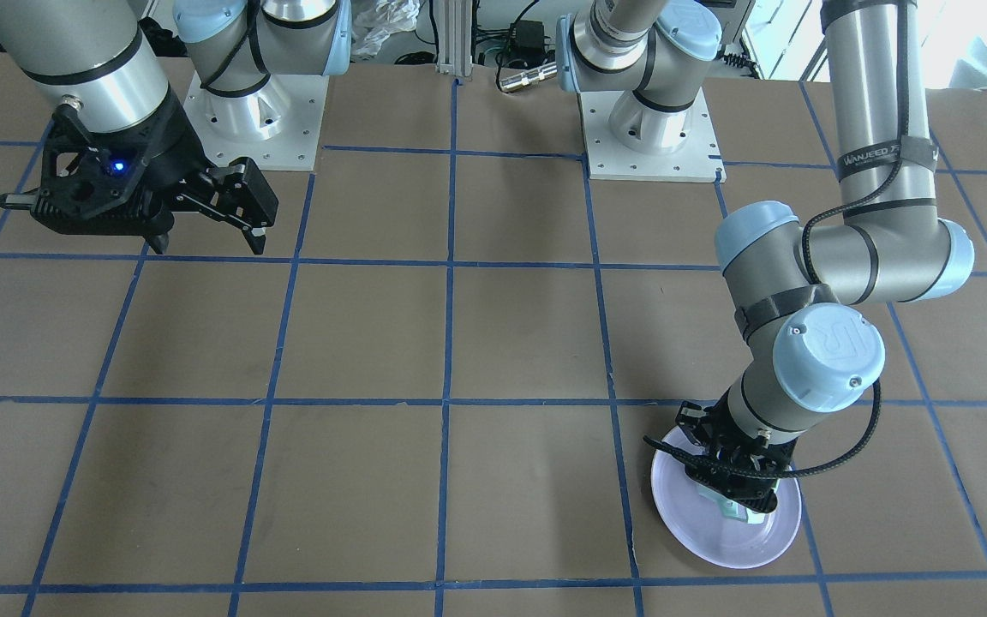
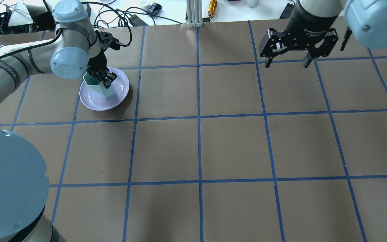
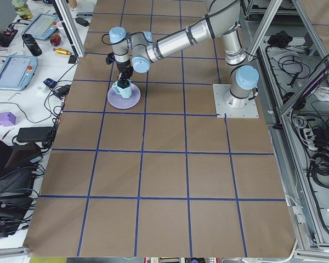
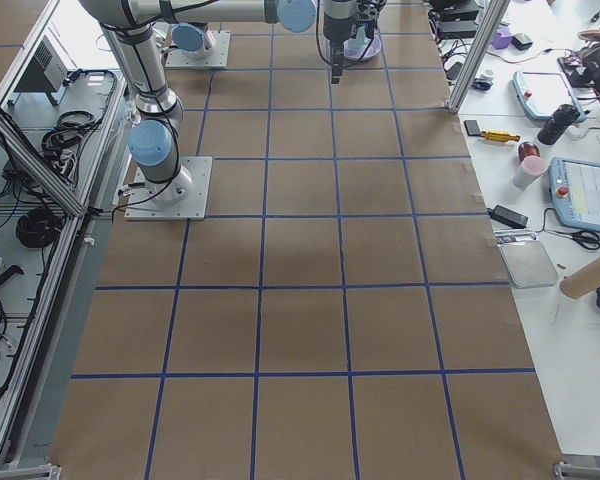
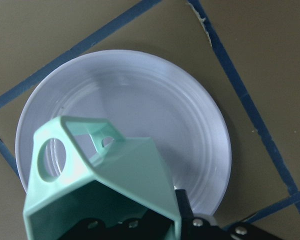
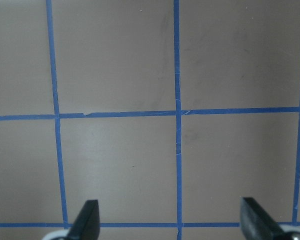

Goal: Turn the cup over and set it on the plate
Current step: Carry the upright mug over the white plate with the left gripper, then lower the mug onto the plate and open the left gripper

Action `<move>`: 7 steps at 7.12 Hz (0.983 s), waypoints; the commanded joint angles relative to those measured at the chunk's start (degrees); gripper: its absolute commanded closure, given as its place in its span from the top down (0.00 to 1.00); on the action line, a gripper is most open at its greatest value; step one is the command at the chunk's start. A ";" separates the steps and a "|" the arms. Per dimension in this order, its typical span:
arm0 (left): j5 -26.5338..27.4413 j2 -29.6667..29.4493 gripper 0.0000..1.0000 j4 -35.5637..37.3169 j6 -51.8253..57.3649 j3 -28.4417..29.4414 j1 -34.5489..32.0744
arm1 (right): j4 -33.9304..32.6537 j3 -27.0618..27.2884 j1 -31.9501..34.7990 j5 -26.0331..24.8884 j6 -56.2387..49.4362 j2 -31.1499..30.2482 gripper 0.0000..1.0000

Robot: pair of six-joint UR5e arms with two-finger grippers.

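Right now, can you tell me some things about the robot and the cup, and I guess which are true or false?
1. The left gripper has its fingers shut on the cup. True.
2. The right gripper is holding the plate. False: its fingers are open and empty, over the bare table, far from the plate.
3. The cup is over the plate. True.
4. The plate is green. False: the plate is pale lavender; the cup is the mint-green one.
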 commanded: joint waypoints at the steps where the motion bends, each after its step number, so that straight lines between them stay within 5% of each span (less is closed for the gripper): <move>1: 0.00 -0.49 0.09 0.10 0.05 0.06 0.00 | 0.00 0.00 0.00 0.00 0.00 0.00 1.00; 2: -0.09 -0.58 0.73 0.54 0.13 0.07 0.00 | 0.00 0.00 0.00 0.00 0.00 0.00 1.00; 3: -0.09 -0.58 1.00 0.63 0.05 0.24 0.00 | 0.00 0.00 0.00 0.00 0.00 0.00 1.00; 7: -0.35 2.66 1.00 -0.51 -0.04 0.50 -0.17 | 0.00 0.00 0.00 0.00 0.00 0.00 1.00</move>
